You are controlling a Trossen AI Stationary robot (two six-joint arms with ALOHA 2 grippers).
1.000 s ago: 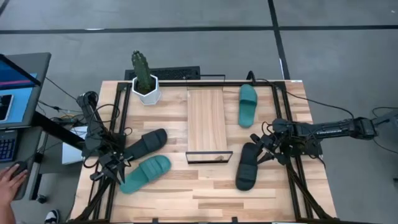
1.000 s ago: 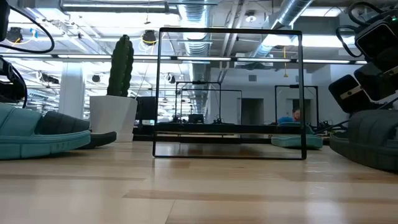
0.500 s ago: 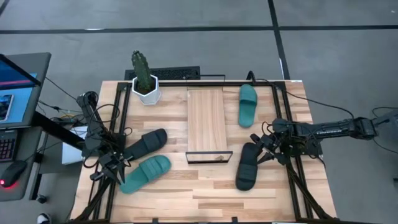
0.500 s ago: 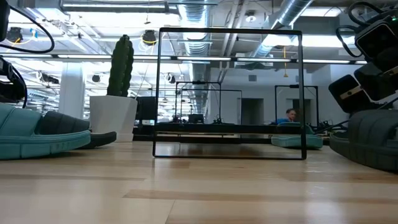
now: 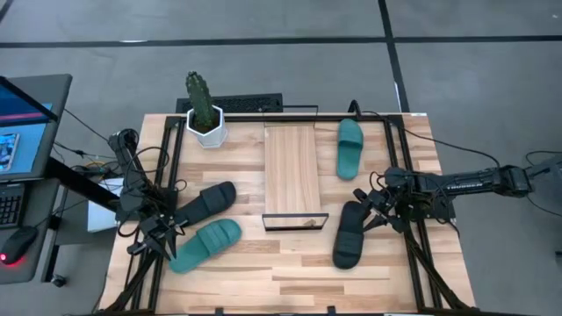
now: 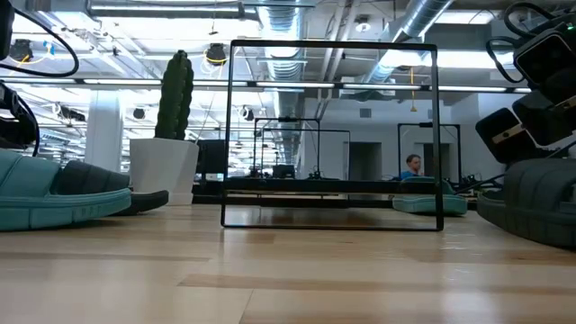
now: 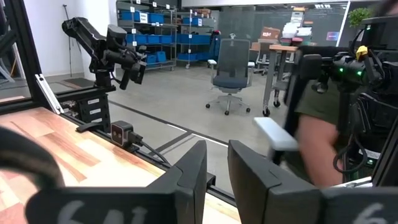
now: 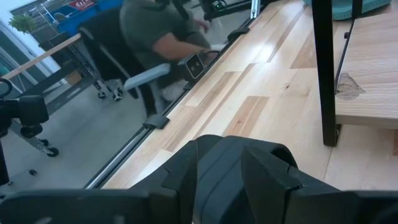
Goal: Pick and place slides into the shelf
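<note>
Four slides lie flat on the tabletop. A black slide (image 5: 204, 202) and a teal slide (image 5: 204, 245) are on the left. Another black slide (image 5: 348, 235) is on the right, and another teal slide (image 5: 349, 147) lies at the far right beside the shelf (image 5: 291, 167). The shelf is a light plank in a black wire frame (image 6: 333, 135). My left gripper (image 5: 165, 246) stands beside the left teal slide's near end, pointing level, its fingers (image 7: 194, 177) slightly apart with nothing between them. My right gripper (image 5: 367, 214) stands over the right black slide's far end, open, with a dark surface in the gap. My right gripper slants down from the table's right over the far end (image 5: 356, 212) of the right black slide, which lies flat on the table. I cannot tell whether its fingers (image 8: 186, 165) touch the slide, because the gripper itself hides that place.
A potted cactus (image 5: 204, 112) stands at the far left corner. Black frame bars (image 5: 167, 175) run along both sides of the table. The wood (image 5: 281, 272) near the front edge is bare. A person sits in a chair (image 8: 155, 37) beyond the near edge.
Both arms have kept still and no slide has moved. A person's hand at the desk to the left of the table has drawn out of the high view.
</note>
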